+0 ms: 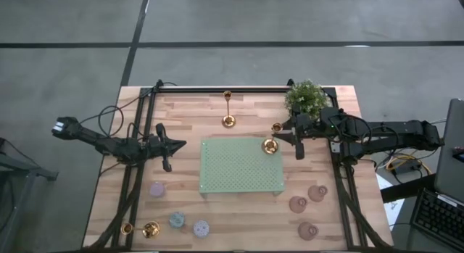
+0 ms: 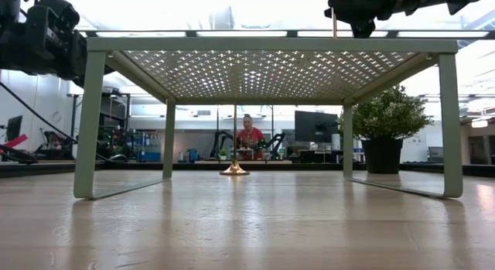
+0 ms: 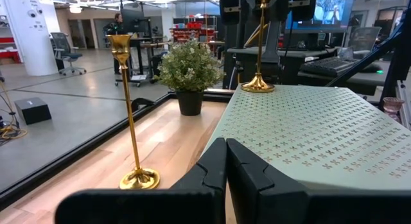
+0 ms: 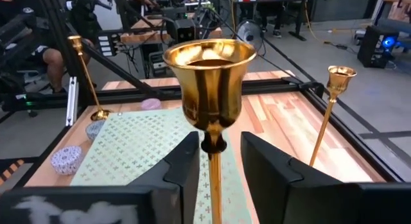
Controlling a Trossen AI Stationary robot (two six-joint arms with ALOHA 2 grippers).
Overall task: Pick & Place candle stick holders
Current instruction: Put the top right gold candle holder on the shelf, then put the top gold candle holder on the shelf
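Right hand (image 4: 215,166) parted around gold holder (image 4: 209,83)

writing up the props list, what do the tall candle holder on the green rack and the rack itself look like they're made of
The gold candle stick holder looks like polished metal, perhaps brass or plating: its cup mirrors the room with sharp highlights. The green rack looks like painted perforated sheet metal, matte pale green: regular small cut-outs let light through in the low view. Neither can be confirmed by look alone.
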